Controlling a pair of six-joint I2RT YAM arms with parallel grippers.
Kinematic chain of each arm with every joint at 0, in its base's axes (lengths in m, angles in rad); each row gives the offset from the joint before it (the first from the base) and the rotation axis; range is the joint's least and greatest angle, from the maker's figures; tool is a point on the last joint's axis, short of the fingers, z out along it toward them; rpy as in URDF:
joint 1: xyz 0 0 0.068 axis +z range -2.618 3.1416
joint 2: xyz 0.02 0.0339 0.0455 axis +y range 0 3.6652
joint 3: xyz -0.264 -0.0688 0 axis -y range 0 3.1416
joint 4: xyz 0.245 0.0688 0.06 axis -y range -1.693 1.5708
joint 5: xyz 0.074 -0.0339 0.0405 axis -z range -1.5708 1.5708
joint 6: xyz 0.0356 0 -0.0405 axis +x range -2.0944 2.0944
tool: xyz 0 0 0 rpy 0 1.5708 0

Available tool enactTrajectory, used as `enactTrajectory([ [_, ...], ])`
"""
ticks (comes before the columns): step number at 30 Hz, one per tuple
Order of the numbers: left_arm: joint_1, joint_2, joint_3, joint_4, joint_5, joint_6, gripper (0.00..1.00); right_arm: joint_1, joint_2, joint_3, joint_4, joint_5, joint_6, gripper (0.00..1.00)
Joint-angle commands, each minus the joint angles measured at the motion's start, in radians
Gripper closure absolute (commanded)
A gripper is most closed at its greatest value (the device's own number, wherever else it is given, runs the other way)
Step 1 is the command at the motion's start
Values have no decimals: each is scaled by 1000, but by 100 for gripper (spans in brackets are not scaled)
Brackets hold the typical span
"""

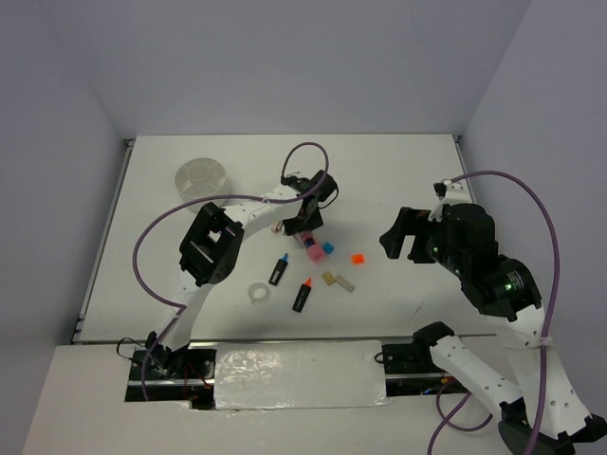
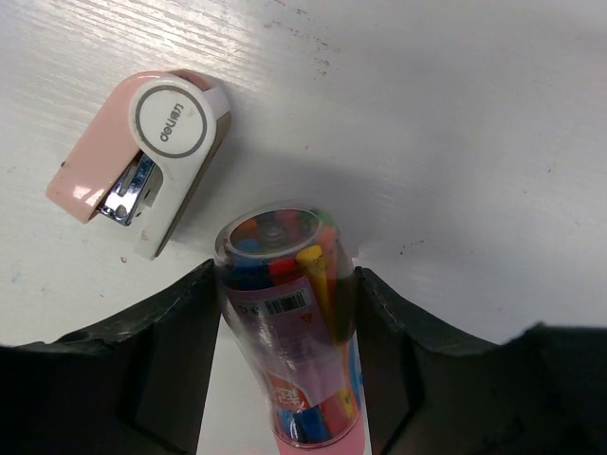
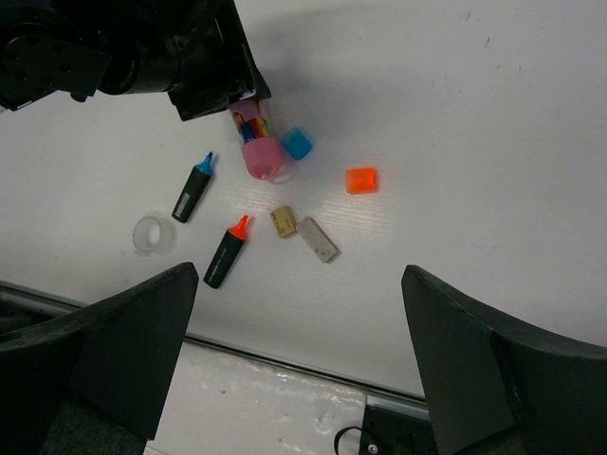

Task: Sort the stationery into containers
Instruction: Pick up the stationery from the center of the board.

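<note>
Top external view is showing bare white table (image 1: 408, 175) running out to the far and right edges, with grey walls closing it in. At centre frame, the left gripper (image 1: 305, 223) is pinching the pink cylinder (image 1: 310, 249), its fingers touching 2 sides. At right, the right gripper (image 1: 399, 246) is hanging wide open. The dish (image 1: 201, 176) is sitting upper left.
</note>
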Motion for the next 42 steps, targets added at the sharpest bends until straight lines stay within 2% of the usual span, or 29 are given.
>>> enactTrajectory([
  [1,-4,24,-35,35,60,1,40,-4,7,18,40,-13,5,4],
  [4,-4,31,-39,40,78,1,41,-4,9,6,56,-42,14,4],
  [5,-4,31,-42,44,87,10,46,-6,7,4,65,-51,18,4],
  [7,-4,31,-41,53,95,19,65,-6,7,0,77,-65,24,4],
  [8,-2,33,-41,58,100,25,69,-4,6,0,82,-68,24,4],
  [9,-2,33,-38,63,104,30,78,-4,6,-2,86,-71,27,5],
  [10,-2,34,-36,64,107,31,99,-4,6,-6,89,-74,28,5],
  [14,-1,-2,-21,26,104,13,100,-6,7,-22,138,-130,31,7],
  [19,-1,-139,-26,10,104,-10,100,-6,3,-74,227,-215,48,8],
  [24,1,-255,-27,-8,137,-28,100,-4,13,-112,325,-237,97,9],
  [30,30,-442,-91,20,178,-39,100,-4,39,-91,391,-265,125,10],
  [33,81,-571,-179,104,265,-56,100,14,52,-103,505,-406,145,9],
  [37,133,-748,-367,297,344,-156,100,94,84,-144,704,-409,269,9],
  [42,147,-975,-593,498,299,-275,100,268,170,-203,902,-204,341,12],
])
